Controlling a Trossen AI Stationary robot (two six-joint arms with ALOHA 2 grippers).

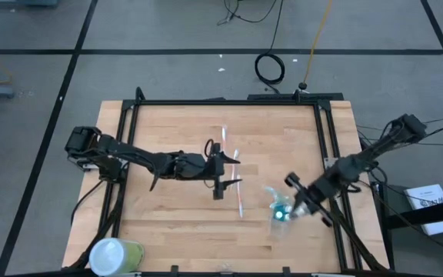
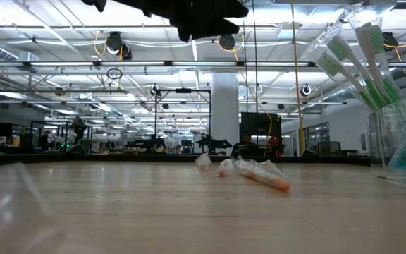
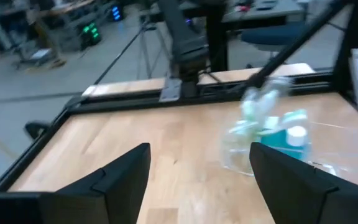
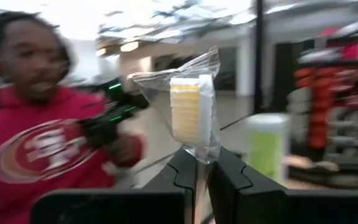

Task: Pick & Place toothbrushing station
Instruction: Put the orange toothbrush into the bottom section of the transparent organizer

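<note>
A clear holder (image 1: 278, 217) with teal tubes stands on the table's near right part, and it shows in the left wrist view (image 3: 272, 140) and, with green toothbrushes leaning in it, in the low view (image 2: 400, 137). A white toothbrush (image 1: 227, 145) and a wrapped orange-ended one (image 1: 239, 196) (image 2: 261, 174) lie at the middle. My left gripper (image 1: 223, 181) (image 3: 197, 180) hovers open above them. My right gripper (image 1: 289, 201) (image 4: 202, 165), beside the holder, is shut on a plastic-wrapped toothbrush (image 4: 190, 109) with yellow bristles. My right gripper pinches the wrapped toothbrush between its two fingers just below the brush head (image 4: 201, 152), through the clear wrapper. The head stands up beyond the fingertips, clear of the table. The handle shows between the fingers.
A yellow-green container with a white top (image 1: 115, 255) (image 4: 269, 146) stands at the table's near left corner. Black frame rails (image 1: 325, 146) run along the table's edges. A person in a red shirt (image 4: 36, 155) shows beyond the table.
</note>
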